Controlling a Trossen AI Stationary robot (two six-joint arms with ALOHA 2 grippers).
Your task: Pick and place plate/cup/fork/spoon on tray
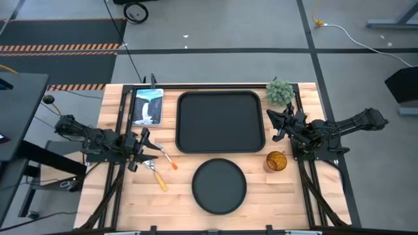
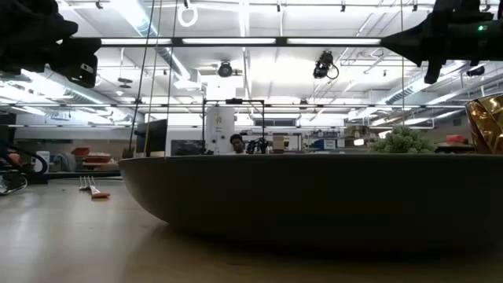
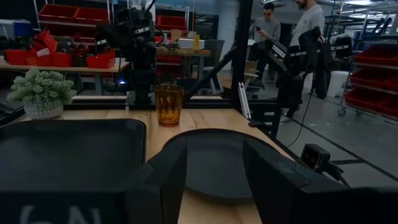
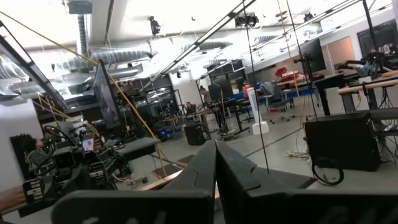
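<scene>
The black tray lies at the table's far middle. The round black plate lies near the front edge and fills the low view. The amber cup stands upright to the right of the plate. The fork and the spoon lie flat on the table, left of the plate. My left gripper is open and empty above the table, just left of the fork and spoon. My right gripper is shut and empty, raised at the tray's right edge, beyond the cup.
A small green plant in a pot stands at the tray's far right corner. A picture card lies left of the tray. People stand in the room beyond the table.
</scene>
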